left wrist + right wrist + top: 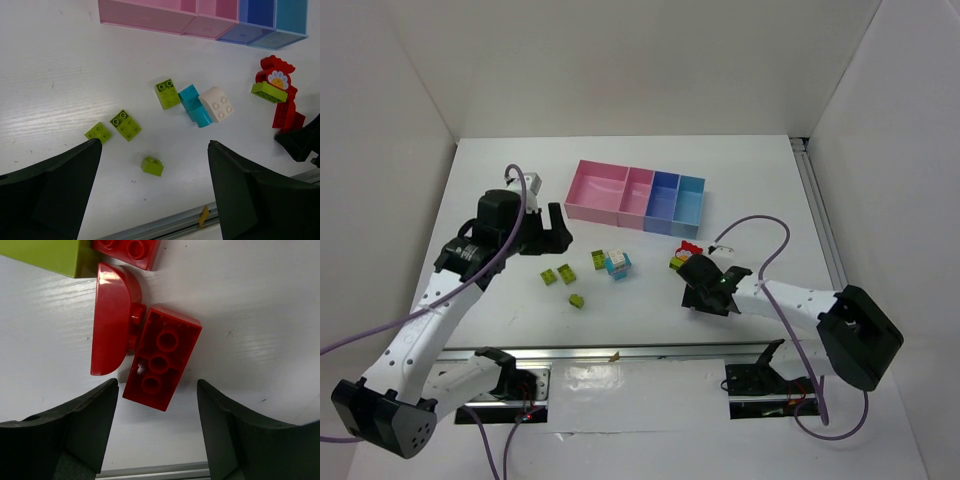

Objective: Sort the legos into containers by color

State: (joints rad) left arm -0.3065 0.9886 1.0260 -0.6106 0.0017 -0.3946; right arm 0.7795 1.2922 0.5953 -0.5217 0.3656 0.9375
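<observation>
The containers [638,193] are a joined row at the back: two pink, one periwinkle, one light blue. Several lime legos [565,272] and a cyan-and-white clump [618,264] lie in front of them. A red clump with a lime piece [685,254] lies to the right. My left gripper [548,240] is open and empty above the lime bricks. In the left wrist view a lime brick [151,166] lies below its open gripper [154,150]. My right gripper [703,280] is open, low by the red clump. A red brick [160,357] lies just ahead of the gripper [157,405], untouched.
White walls enclose the table [500,180] on the left, back and right. A metal rail [650,352] runs along the near edge. In the left wrist view the containers [200,15] run along the top and the right gripper [300,142] shows at the right.
</observation>
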